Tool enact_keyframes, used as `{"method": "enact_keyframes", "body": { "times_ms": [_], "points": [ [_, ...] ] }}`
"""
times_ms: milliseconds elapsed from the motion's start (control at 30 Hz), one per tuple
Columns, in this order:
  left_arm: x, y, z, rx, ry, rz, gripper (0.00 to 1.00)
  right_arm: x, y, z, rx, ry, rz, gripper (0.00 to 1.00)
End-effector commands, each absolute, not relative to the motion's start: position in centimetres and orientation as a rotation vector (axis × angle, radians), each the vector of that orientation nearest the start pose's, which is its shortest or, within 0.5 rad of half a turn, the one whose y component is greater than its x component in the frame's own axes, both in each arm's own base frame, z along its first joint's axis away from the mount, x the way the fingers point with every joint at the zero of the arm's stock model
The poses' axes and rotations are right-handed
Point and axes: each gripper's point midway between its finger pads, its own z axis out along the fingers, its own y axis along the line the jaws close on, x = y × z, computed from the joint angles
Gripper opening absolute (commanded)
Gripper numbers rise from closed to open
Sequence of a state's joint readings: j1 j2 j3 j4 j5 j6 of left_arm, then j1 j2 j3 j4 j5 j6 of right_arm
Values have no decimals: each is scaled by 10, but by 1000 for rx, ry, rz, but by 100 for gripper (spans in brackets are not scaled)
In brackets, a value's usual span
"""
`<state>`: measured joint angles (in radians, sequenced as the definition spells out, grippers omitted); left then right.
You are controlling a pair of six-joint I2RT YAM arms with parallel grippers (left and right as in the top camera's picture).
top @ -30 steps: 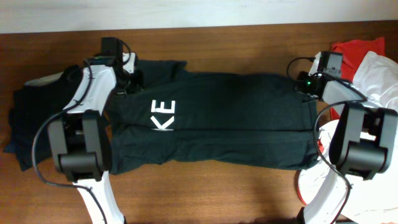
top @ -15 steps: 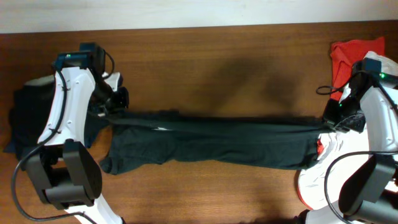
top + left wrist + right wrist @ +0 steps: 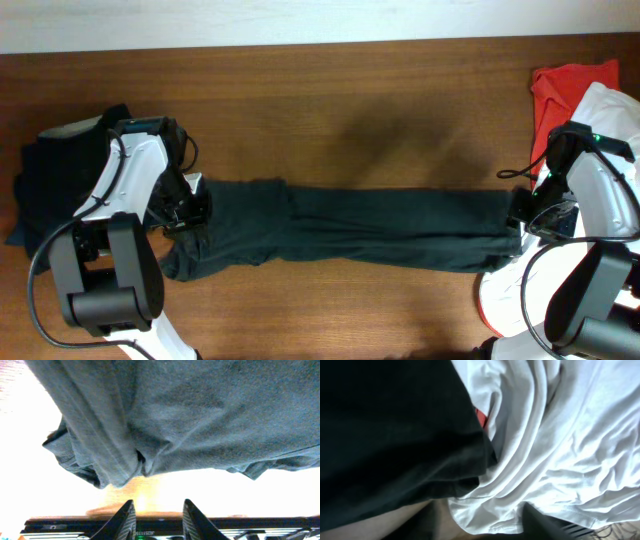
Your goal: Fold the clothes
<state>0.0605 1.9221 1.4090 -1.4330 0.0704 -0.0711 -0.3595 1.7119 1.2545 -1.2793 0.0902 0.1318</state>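
Vs 1 s ago: the black T-shirt (image 3: 380,225) lay spread w/ white "KE" showing. Now it's doubled lengthwise into a long narrow band, lettering out of sight. Half a sec ago its far edge hung lifted btwn the arms; now the band lies on the table (image 3: 380,110), running 9 to 3 o'clock. Both arms have swung in toward 6.

Cloth is soft matte knit, wrinkled, w/ a bunched lump at the 9 o'clock end. The wood is smooth brown grain.

Left gripper (image 3: 188,207) sits at the band's 9 o'clock end. In its wrist view the fingers (image 3: 125,520) stand apart w/ nothing btwn them, the stitched hem just beyond the tips.

Right gripper (image 3: 522,212) is at the 3 o'clock end. Its wrist view shows two dark fingers standing apart, so it isn't gripping.

A dark pile (image 3: 40,190) at 9 is partly under the left arm. A red shirt (image 3: 560,85) and white shirt (image 3: 615,115) at 2 to 3 are cut off by the frame edge. Left wrist view is blown out pale below the cloth.
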Motion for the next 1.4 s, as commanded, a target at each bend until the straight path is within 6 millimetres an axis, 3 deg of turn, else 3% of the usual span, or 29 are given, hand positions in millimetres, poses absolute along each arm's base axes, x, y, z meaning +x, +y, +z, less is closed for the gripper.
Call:
{"method": "enact_keyframes", "body": {
  "times_ms": [0,100,167,233,333,433,533,633,767,867,933,967,1000,1067,1167,1267,1367],
  "points": [
    [275,7,76,-254,3469,-99,36,240,-112,79,799,3211,-161,64],
    [314,-10,101,-272,3317,-240,36,247,-108,77,798,3187,-104,66],
    [339,-35,105,-191,3211,-353,37,251,-104,76,798,3174,-61,67],
    [356,-58,104,-71,3139,-348,43,251,-104,76,798,3173,-62,67],
    [368,-91,99,77,3074,-351,44,251,-104,76,798,3173,-62,67],
    [376,-120,81,187,3012,-351,44,251,-104,76,798,3173,-61,68],
    [382,-137,65,197,2956,-366,44,251,-104,76,798,3174,-62,68],
    [379,-149,54,240,2953,-371,44,251,-104,76,798,3173,-61,68],
    [372,-159,22,281,3017,-360,44,251,-104,76,798,3174,-62,68],
    [371,-159,16,280,3032,-356,38,251,-104,76,798,3174,-62,68],
    [370,-159,16,280,3034,-356,26,251,-104,76,798,3174,-62,68],
    [370,-159,16,280,3034,-356,8,251,-104,76,798,3174,-62,68],
    [370,-159,16,280,3035,-356,1,251,-104,76,798,3174,-62,68],
    [364,-158,17,278,3060,-359,1,251,-104,76,798,3174,-62,68],
    [334,-154,49,271,3159,-391,1,252,-105,76,798,3170,-63,68],
    [307,-146,97,276,3155,-392,1,252,-105,76,797,3169,-63,68],
    [285,-149,108,318,3191,-381,1,252,-105,76,797,3169,-63,68]
  ]
}}
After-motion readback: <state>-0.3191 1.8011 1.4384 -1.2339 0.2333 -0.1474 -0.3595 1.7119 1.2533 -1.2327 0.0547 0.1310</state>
